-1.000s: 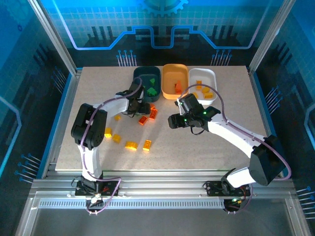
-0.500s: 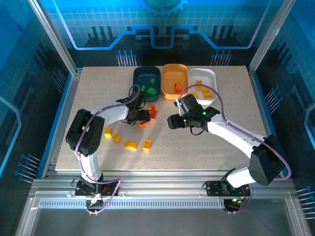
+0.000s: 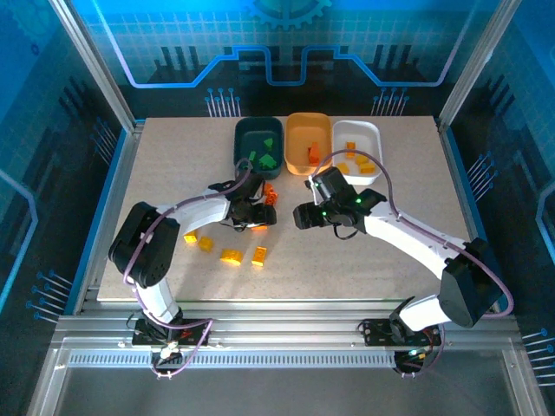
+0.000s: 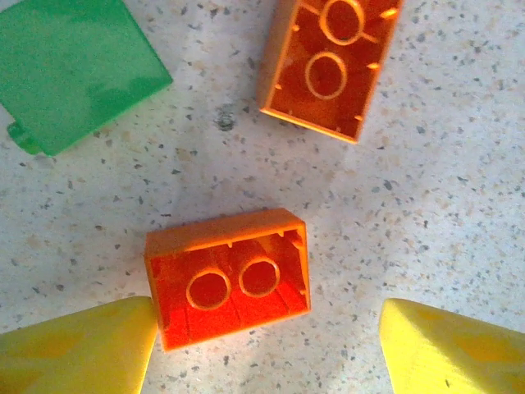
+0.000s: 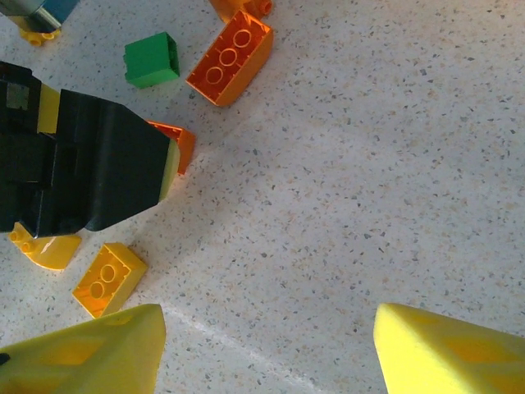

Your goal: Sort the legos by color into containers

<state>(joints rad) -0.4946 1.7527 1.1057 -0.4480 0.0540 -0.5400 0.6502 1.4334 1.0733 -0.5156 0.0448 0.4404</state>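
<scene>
My left gripper (image 3: 257, 216) (image 4: 267, 353) is open and low over the table. An upside-down red-orange lego (image 4: 228, 279) lies between its yellow fingers (image 4: 78, 349), close against the left one. A second red-orange lego (image 4: 332, 61) and a green lego (image 4: 74, 70) lie just beyond. My right gripper (image 3: 303, 215) (image 5: 267, 353) hangs open over bare table to the right. Its camera shows the left gripper's black body (image 5: 74, 168) and more legos: green (image 5: 152, 59), orange (image 5: 230, 57), yellow (image 5: 108, 277). The containers stand at the back: teal (image 3: 245, 137), orange (image 3: 297, 130), white (image 3: 371, 139).
Several yellow-orange legos (image 3: 231, 256) lie scattered on the table's left half in front of the left gripper. The teal bin holds green pieces, the orange bin a red-orange one, the white bin several yellow-orange ones. The two grippers are close together mid-table.
My left gripper has moved from beside the teal bin toward the near side and right, coming down over the red-orange legos. The right arm has hardly moved.
</scene>
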